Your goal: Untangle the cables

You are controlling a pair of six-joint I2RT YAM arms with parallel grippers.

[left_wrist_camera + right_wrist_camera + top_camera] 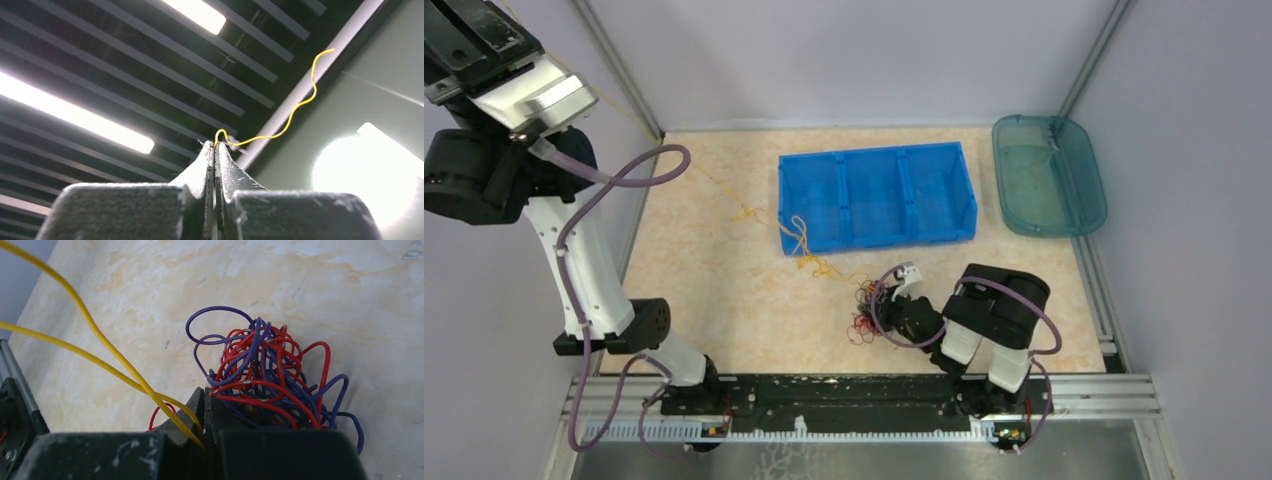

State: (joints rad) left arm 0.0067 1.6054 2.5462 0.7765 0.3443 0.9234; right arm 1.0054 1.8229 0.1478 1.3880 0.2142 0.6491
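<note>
The cables lie as a tangle of red and dark purple loops on the beige table, in front of the blue bin. My right gripper is low on the table with its tips against the tangle, shut on yellow cable strands that run into its jaws. My left gripper is lifted high at the far left, pointing at the ceiling, and is shut on the end of a yellow cable. A thin yellow line runs from it down to loose yellow cable on the table.
The blue bin has three compartments, and a pale yellow loop hangs at its front left corner. A teal tray stands at the back right. Grey walls and metal posts enclose the table. The raised left arm fills the top left.
</note>
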